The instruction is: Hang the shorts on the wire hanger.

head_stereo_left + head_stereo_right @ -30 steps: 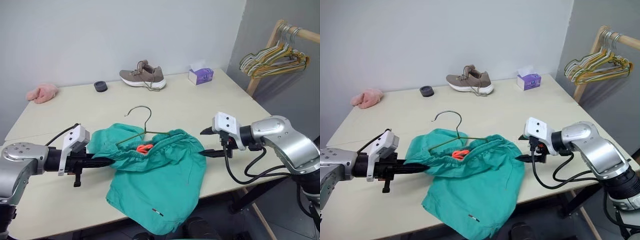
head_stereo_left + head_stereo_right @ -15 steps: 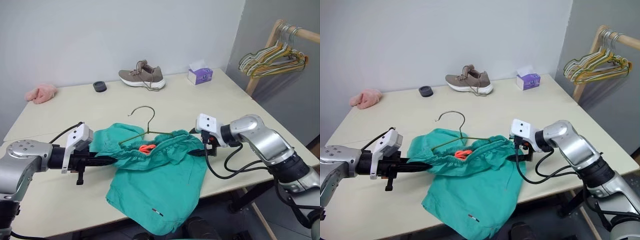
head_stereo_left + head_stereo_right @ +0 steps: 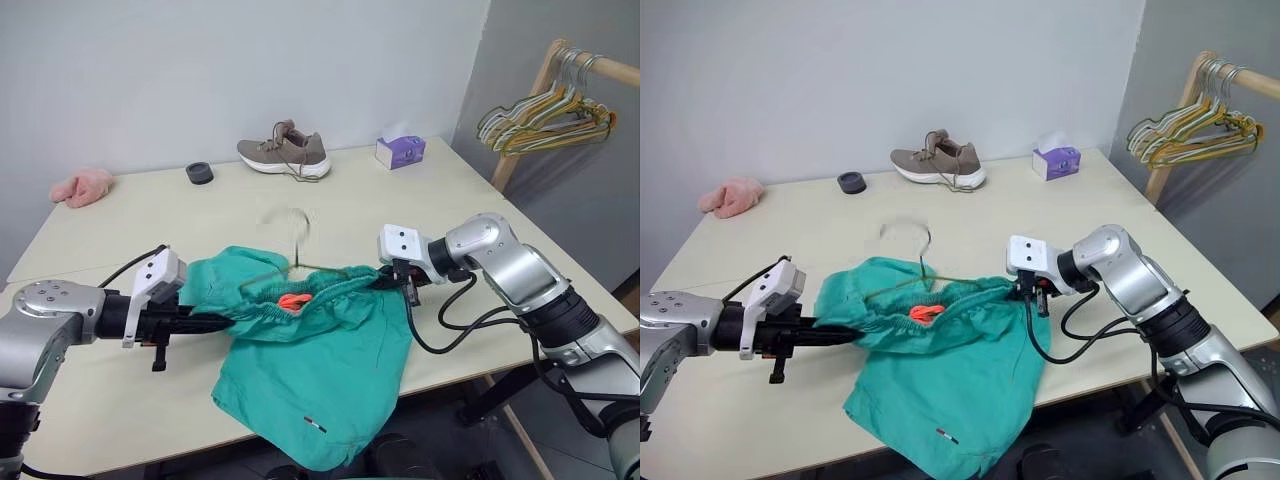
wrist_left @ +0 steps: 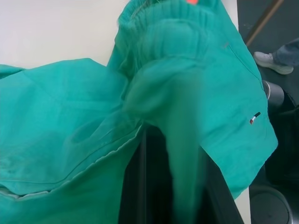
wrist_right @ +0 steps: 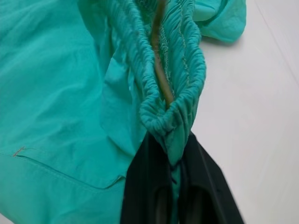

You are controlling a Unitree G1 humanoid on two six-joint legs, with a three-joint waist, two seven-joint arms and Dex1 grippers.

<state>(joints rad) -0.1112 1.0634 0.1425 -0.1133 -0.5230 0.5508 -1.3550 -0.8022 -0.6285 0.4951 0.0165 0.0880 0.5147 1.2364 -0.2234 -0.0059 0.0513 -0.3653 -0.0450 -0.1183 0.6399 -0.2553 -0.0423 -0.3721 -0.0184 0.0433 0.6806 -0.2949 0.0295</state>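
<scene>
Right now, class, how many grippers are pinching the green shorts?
2. The left gripper holds the waistband end of the shorts on the robot's left; the right gripper holds the opposite waistband end, beside the wire hanger.

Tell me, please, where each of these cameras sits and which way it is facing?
Left and right eye views: on the head, looking forward and down over the table; both arms show.
Left wrist view: on the left arm, looking along its left claw shut on the shorts.
Right wrist view: on the right arm, looking along its right claw shut on the gathered waistband, with the wire hanger inside.
Shared by all: the teal shorts.
</scene>
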